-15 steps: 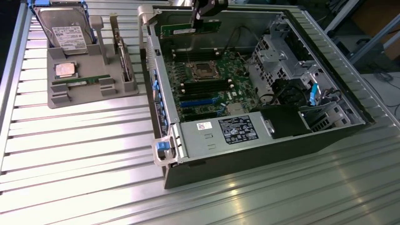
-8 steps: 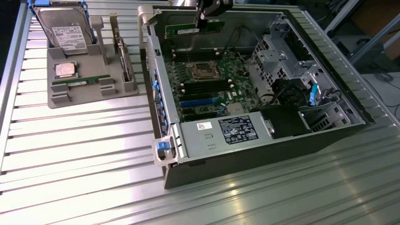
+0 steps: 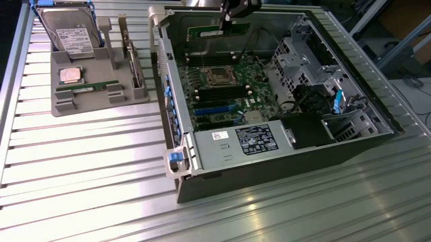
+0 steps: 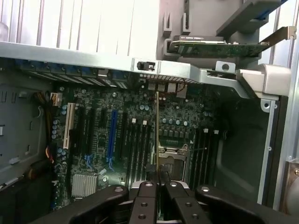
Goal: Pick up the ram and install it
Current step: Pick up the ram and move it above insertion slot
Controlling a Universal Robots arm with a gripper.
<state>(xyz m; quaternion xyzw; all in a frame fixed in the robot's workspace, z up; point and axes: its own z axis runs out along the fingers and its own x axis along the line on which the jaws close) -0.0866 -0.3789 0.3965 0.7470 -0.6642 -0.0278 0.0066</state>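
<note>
The fingers [image 4: 144, 203] pinch the ram [image 4: 157, 135] edge-on above the motherboard [image 4: 187, 112].

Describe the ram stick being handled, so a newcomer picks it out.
Look at the open black computer case. At its far end, the black end effector grips the long narrow green ram stick; its twin sits apart in the grey plastic tray.

We counted two ram sticks, a first ram stick [image 3: 86, 87] and a second ram stick [image 3: 212, 31]. We found one hard drive [image 3: 67, 33], one processor chip [image 3: 69, 74], one expansion card [image 3: 136, 68] and one grey holder [image 3: 101, 104]. There was one computer case [image 3: 269, 174], one power supply [image 3: 246, 141], one motherboard [image 3: 229, 101] and one gripper [image 4: 157, 171].
</note>
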